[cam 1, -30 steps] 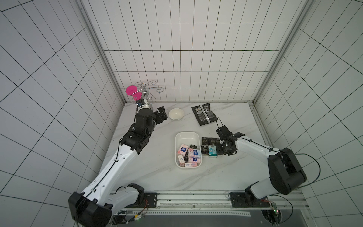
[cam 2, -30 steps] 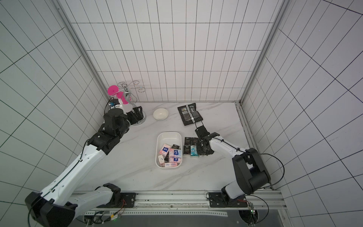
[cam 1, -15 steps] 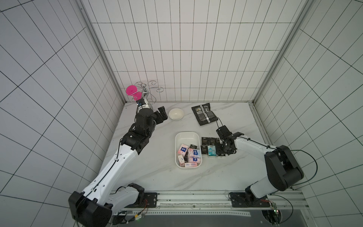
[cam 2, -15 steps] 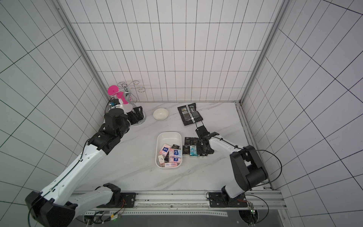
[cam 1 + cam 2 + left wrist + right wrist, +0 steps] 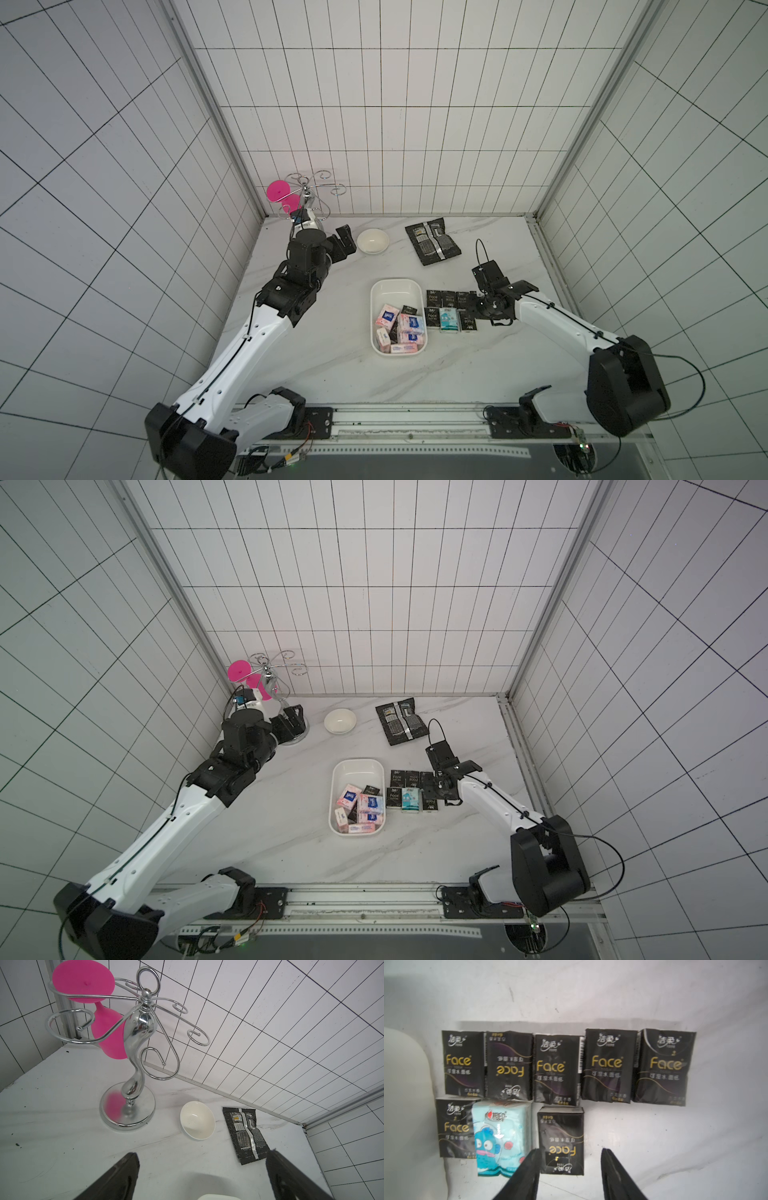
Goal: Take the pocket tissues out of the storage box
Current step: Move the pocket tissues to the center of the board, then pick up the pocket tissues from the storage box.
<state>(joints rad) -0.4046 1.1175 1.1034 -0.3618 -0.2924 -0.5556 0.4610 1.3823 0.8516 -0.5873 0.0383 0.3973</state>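
Beside storage box (image 5: 395, 294), right hand (image 5: 570, 1150) spread over pocket tissues (image 5: 557, 1068), one partly hidden, left hand (image 5: 202, 1153) spread.

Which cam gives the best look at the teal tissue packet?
Right wrist view: the teal packet is close up, cartoon print clear. Both top views show only a small teal patch beside the storage box. Left wrist view misses it.
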